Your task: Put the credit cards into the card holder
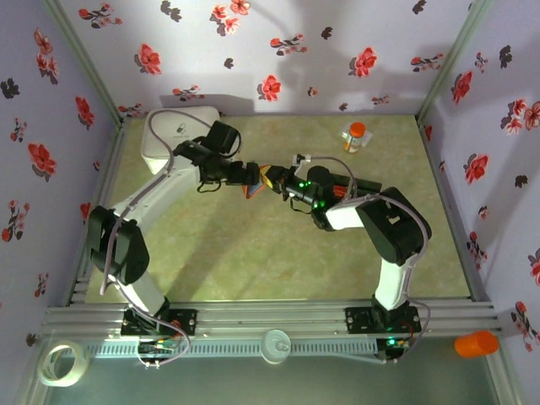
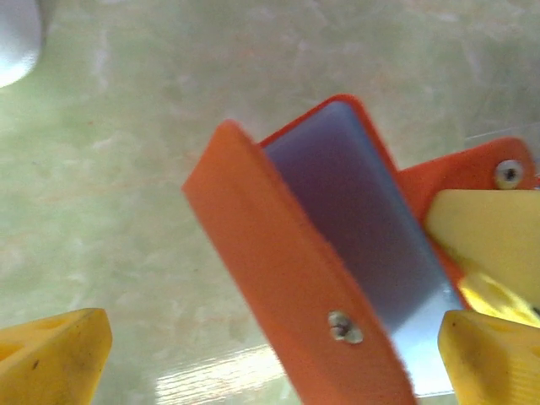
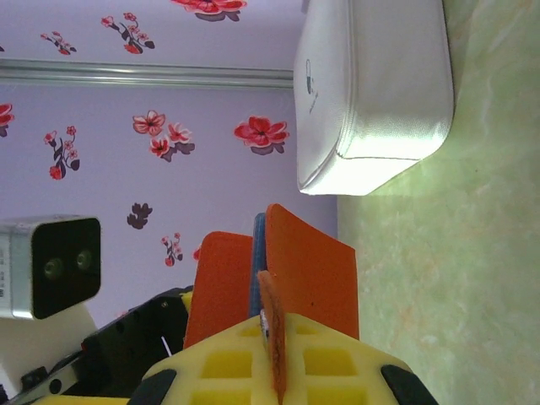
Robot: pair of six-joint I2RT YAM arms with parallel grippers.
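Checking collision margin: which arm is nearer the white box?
Left. The left arm passes right beside the box; the right arm is well off to its right, beyond the holder.

In the top view the card holder point(image 1: 260, 182) is a sliver, mostly covered by the left gripper point(image 1: 250, 175) and right gripper point(image 1: 283, 183). In the left wrist view it is blurred and runs off the bottom edge. In the right wrist view the gripper's yellow fingers point(image 3: 325, 359) hide its base, and the top edge cuts the white case point(image 3: 371, 84).

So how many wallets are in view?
1. The wallet is half open at mid-table, between the two arms, one flap pinched in the right fingers. Another could hide under the arms.
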